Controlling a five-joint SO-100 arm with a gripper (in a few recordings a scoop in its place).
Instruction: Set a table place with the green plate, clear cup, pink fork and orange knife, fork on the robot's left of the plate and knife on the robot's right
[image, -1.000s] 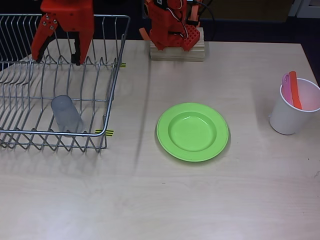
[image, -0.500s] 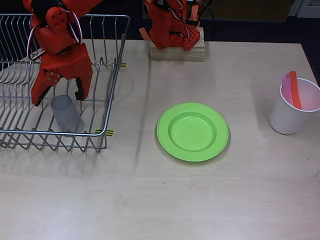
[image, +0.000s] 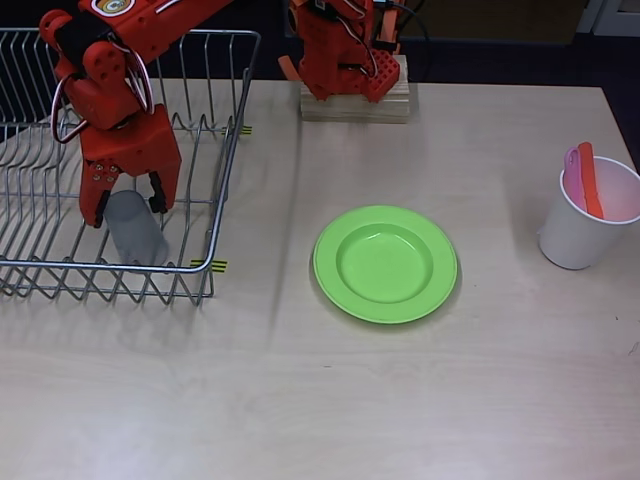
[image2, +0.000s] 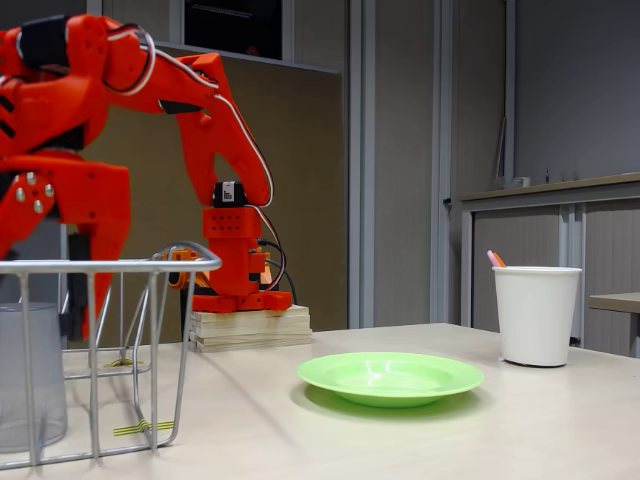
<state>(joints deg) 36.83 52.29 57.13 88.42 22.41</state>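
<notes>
One gripper spread over the cup in the rack

Nearest you in the overhead view, bare table (image: 330, 400) fills the foreground. Next comes the green plate (image: 385, 264), flat and alone mid-table. To its left, your gripper (image: 128, 210) hangs inside the wire dish rack (image: 215, 200) with its fingers spread on either side of the clear cup's (image: 133, 228) top; you cannot tell whether they touch it. At the right edge, the white paper cup (image: 580, 225) holds the pink fork (image: 573, 165) and orange knife (image: 590, 178) upright. Farthest back, the robot's base sits on its wooden block (image: 355, 103).
</notes>
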